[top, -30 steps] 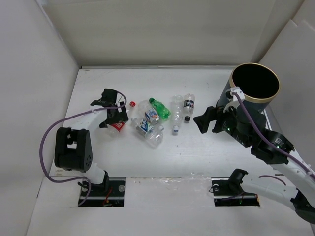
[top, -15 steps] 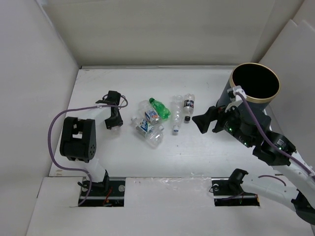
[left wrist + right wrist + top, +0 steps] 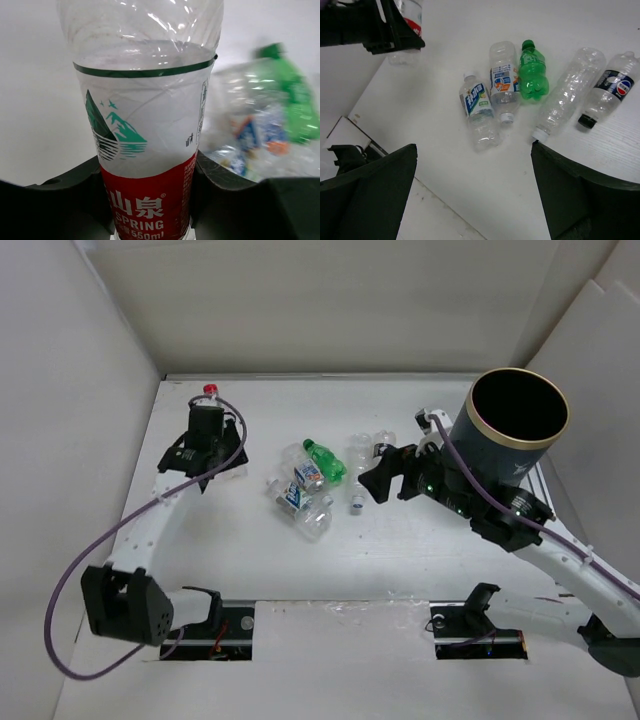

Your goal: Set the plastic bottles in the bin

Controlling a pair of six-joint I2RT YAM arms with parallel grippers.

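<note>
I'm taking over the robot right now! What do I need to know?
Left gripper: shut on the red-label bottle, at the far left of the table.
Right gripper: open, empty, above the lying bottles.
Lying on the table: green bottle, blue-label bottles, clear bottle, black-label bottle.
Bin: far right, no bottle seen inside.
Done: one bottle grabbed.
Left: bin it, then the other five.

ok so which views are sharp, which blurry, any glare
Left wrist: the red-label bottle is sharp, with glare streaks on its clear upper part; the green bottle behind it is blurred. Right wrist: the lying bottles are crisp, its own fingers dark in the bottom corners. Top external: even light, soft shadows, the bin black inside.
</note>
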